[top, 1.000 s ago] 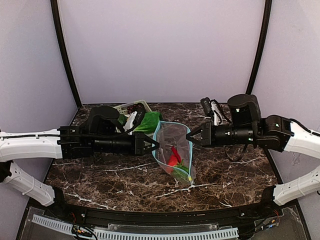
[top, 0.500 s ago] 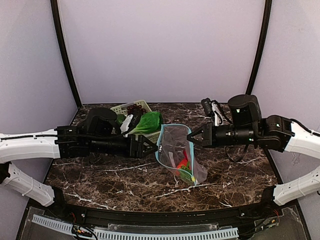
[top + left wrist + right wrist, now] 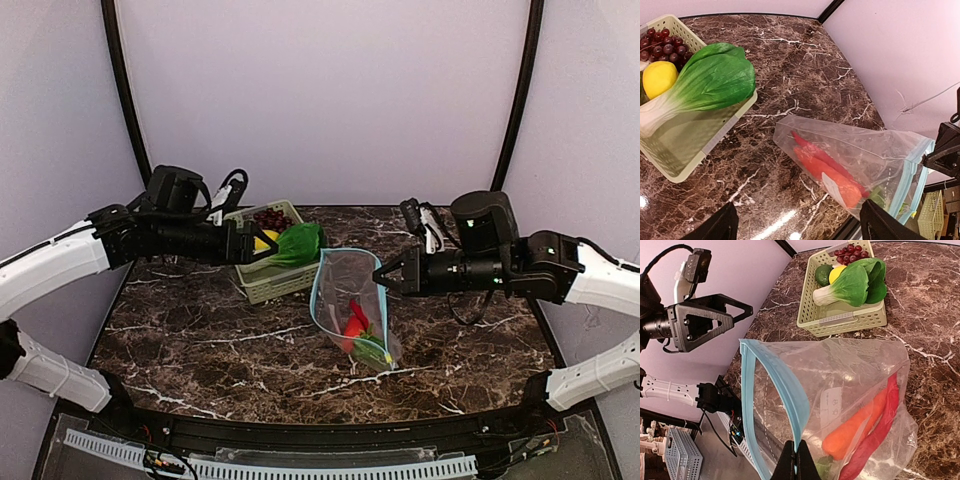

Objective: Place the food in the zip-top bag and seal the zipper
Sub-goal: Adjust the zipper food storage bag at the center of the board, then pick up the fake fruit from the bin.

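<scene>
The right hand (image 3: 384, 279) pinched the blue zipper (image 3: 790, 395) of the bag (image 3: 352, 285), which sat mid-tabletop (image 3: 200, 340) with a red chilli and a carrot inside. The left hand (image 3: 262, 246) hung spread and empty over the basket (image 3: 268, 283) near the far edge.

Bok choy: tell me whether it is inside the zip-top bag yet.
No, the bok choy lies across the pale green basket, apart from the zip-top bag.
</scene>
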`<move>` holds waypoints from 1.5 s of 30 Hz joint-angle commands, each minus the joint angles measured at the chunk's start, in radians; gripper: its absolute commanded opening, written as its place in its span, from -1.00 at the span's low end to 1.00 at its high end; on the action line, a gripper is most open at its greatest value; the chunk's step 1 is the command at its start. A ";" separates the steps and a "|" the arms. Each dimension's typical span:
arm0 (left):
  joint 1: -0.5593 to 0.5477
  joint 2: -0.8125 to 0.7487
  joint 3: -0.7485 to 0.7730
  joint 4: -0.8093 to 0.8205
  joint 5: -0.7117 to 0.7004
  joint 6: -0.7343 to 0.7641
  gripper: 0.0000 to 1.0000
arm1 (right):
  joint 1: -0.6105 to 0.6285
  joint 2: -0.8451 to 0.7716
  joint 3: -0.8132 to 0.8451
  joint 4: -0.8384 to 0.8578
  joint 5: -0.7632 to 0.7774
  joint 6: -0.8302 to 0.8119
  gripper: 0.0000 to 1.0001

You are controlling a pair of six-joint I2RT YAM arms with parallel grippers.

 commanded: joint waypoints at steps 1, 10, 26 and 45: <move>0.072 0.074 0.042 -0.079 0.055 0.097 0.71 | -0.007 0.015 0.001 0.020 0.018 -0.005 -1.00; 0.209 0.281 0.128 -0.037 0.054 0.178 0.74 | -0.008 0.001 -0.006 0.021 0.008 -0.001 -1.00; 0.336 0.636 0.317 0.028 0.093 0.209 0.50 | -0.007 -0.034 -0.043 0.025 0.011 0.004 -1.00; 0.419 0.833 0.499 -0.004 0.117 0.237 0.55 | -0.007 0.039 -0.007 0.028 -0.034 -0.014 -1.00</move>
